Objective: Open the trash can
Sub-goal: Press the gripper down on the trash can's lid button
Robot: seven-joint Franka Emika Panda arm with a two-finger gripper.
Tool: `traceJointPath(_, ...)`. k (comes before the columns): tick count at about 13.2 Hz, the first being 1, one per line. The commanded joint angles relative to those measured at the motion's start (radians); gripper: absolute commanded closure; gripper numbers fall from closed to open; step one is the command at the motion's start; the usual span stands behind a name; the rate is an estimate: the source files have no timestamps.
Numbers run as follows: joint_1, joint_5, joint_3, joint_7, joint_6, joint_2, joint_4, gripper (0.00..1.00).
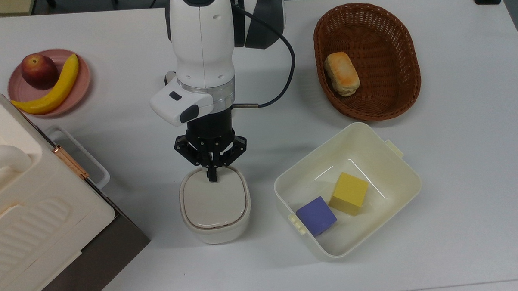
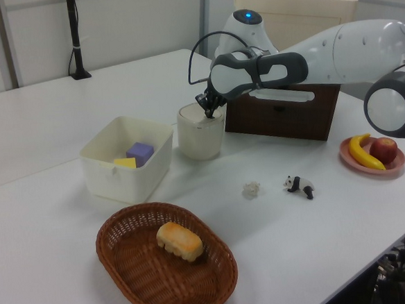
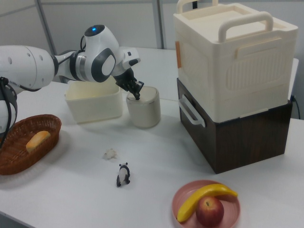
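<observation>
Top view, near to far. Trash can (image 1: 215, 205) at 6 o'clock of table (image 1: 458, 177) centre, lid flat and down. Gripper (image 1: 211, 178) fingers pinched together, nothing between them, tip over the lid's far edge at the can's 12 o'clock; contact vs just above: cannot tell. Arm (image 1: 201, 48) runs back toward 12 o'clock.

At the can's 3 o'clock, just beside it: lidless cream tub (image 1: 398, 175) holding a purple cube (image 1: 316, 215) and a yellow cube (image 1: 349, 193), cubes touching. At 9 o'clock: cream ribbed box (image 1: 24, 222) stacked on a dark brown drawer unit (image 1: 112, 249).

Farther back: wicker basket (image 1: 386, 85) at 1–2 o'clock with a bread roll (image 1: 342, 73) inside; pink plate (image 1: 82, 80) at 10 o'clock carrying an apple (image 1: 39, 70) and a banana (image 1: 52, 90), touching.

Right view: panda figurine (image 3: 123, 174) and a small crumpled white scrap (image 3: 110, 153) on the table, near each other, well apart from the can (image 3: 144, 108).
</observation>
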Motion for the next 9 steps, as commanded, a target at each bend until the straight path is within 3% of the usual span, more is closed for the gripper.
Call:
traceJointPath(1,0.022,-0.026,-0.022,0.017,0.018,-0.021,-0.041,1.00)
traceJointPath(9,0.026,-0.064,-0.021,0.017,0.018,-0.012,-0.064,1.00)
